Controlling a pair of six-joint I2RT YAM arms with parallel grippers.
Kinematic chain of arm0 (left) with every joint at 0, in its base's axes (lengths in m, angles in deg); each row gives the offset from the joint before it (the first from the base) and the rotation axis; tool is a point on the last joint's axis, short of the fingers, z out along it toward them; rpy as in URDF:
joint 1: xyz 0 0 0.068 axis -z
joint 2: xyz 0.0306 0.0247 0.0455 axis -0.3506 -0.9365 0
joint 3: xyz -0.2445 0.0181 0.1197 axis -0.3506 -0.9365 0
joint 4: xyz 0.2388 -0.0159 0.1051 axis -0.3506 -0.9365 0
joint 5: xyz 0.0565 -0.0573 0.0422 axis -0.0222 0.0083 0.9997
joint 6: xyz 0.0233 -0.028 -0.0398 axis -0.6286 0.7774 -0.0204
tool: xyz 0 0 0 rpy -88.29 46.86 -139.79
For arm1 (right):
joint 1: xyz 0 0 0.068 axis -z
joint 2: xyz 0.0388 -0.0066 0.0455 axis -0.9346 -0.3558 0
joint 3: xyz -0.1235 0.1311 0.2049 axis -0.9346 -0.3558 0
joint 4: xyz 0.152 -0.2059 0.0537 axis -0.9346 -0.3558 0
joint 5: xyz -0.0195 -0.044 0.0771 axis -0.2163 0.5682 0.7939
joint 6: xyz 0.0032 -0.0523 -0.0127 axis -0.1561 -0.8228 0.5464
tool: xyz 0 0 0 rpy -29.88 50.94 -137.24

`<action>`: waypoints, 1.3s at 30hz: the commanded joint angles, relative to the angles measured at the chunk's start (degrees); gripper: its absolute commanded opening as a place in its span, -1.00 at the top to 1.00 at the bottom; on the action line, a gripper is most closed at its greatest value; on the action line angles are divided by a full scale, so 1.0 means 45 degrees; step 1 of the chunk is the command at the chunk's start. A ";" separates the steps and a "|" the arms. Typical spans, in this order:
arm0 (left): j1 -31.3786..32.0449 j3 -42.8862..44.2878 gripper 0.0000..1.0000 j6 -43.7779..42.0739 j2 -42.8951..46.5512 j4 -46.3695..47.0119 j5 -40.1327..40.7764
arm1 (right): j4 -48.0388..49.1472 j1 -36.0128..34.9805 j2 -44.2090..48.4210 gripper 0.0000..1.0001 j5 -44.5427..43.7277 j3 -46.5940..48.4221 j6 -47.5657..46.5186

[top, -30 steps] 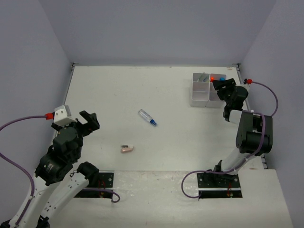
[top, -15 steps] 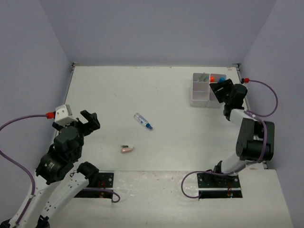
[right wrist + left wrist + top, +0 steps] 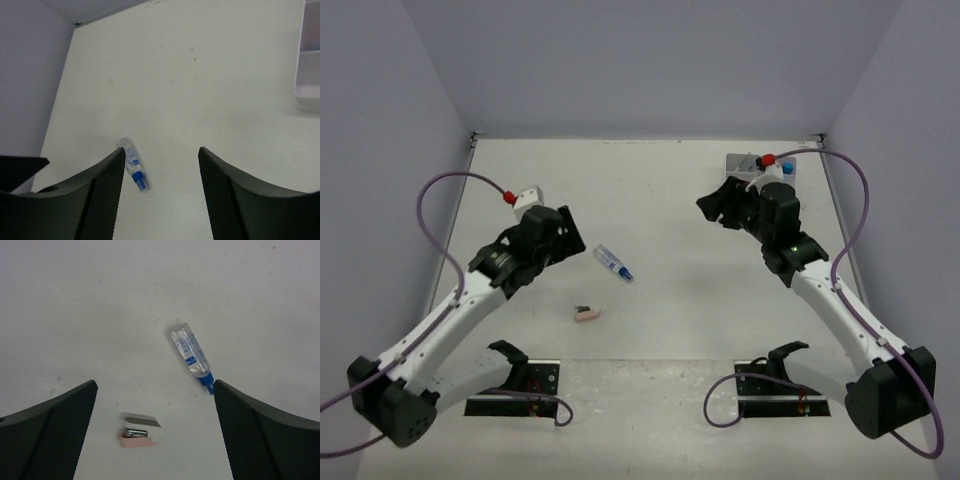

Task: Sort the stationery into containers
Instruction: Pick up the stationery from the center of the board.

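A clear tube with a blue cap [image 3: 613, 263] lies on the white table near the middle, also seen in the left wrist view [image 3: 192, 356] and the right wrist view [image 3: 131, 162]. A small pink and white piece [image 3: 587, 314] lies nearer the front, and in the left wrist view [image 3: 140, 432] it sits between the fingers' lines. My left gripper [image 3: 570, 236] [image 3: 154, 390] hovers open just left of the tube, holding nothing. My right gripper [image 3: 717, 205] [image 3: 160, 152] is open and empty, right of the tube. The white containers [image 3: 734, 160] [image 3: 307, 60] stand at the far right, mostly hidden behind the right arm.
Grey walls close the table at the back and both sides. Purple cables loop from both wrists. The arm bases and their black mounting plates [image 3: 530, 385] sit at the near edge.
Both arms have swung in towards the table's middle: the left reached forward and right, the right left the containers and moved left. The tube has shifted slightly left and nearer.
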State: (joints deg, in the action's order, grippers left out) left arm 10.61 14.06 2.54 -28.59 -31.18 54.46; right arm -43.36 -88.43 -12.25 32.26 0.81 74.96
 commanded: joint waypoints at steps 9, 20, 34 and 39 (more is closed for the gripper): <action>0.1518 0.2060 -0.98 0.6423 -0.6349 -0.0205 -0.1337 | -0.2644 -0.0384 0.3250 -0.45 -0.0184 -0.2350 -0.0335; 0.1498 0.1951 -0.04 0.7385 -0.9561 -0.0409 -0.1328 | -0.2851 -0.0384 0.4917 -0.43 0.0547 -0.2750 -0.0403; 0.1331 0.2013 1.00 0.7371 -0.9389 0.0544 -0.2197 | 0.2331 -0.2155 0.3675 -0.26 0.3540 -0.5539 0.0407; 0.1634 0.1490 1.00 0.9018 -0.6816 0.1182 -0.3198 | 0.4749 -0.5142 0.2704 -0.30 0.1221 -0.6116 0.0923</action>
State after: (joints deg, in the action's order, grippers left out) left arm 16.78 21.63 35.96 -69.08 -29.65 43.89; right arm -36.83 -103.72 2.21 42.99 -25.97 76.67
